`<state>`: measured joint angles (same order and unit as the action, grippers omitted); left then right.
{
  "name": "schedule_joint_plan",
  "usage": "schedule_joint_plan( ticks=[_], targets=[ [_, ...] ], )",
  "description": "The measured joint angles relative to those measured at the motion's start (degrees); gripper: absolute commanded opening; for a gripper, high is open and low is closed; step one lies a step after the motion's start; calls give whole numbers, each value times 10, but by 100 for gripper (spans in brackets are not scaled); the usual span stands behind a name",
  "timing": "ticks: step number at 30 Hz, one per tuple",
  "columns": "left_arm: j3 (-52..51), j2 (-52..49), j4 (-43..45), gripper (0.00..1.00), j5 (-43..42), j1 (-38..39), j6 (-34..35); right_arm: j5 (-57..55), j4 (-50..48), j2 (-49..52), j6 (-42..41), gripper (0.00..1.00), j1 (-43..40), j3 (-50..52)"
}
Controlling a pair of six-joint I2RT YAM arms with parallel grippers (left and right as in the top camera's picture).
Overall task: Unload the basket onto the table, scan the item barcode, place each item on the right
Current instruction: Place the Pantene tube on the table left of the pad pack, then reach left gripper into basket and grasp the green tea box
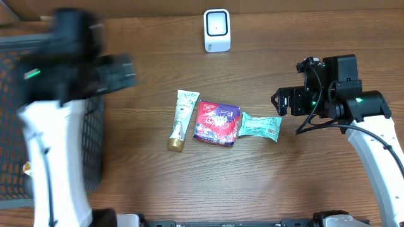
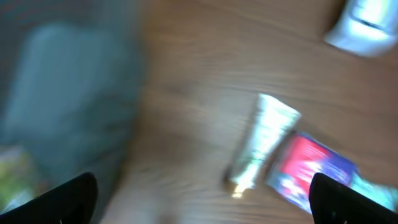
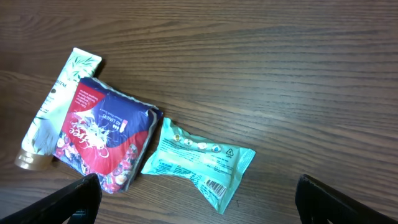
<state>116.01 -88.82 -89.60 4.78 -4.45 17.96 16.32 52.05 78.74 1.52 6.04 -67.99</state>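
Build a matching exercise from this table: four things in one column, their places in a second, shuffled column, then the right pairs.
Things
1. cream tube
2. red packet
3. teal packet
4. white scanner

Places
A. stands alone, at the far side, apart from the row
B. right end of the row, barcode facing up
C. left end of the row, gold cap toward the near side
D. middle of the row of three

Pairs: 1-C, 2-D, 3-B, 4-A
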Motion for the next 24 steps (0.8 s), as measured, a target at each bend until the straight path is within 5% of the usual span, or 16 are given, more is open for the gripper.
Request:
schedule_joint_plan(
  ticks=[11, 24],
  targets=[
    [-28, 23, -25, 100, -62, -380, -1, 0, 0, 0, 0, 100, 0, 0],
    [-301, 24, 137, 100, -64, -442, -1, 0, 0, 0, 0, 100, 0, 0]
  ],
)
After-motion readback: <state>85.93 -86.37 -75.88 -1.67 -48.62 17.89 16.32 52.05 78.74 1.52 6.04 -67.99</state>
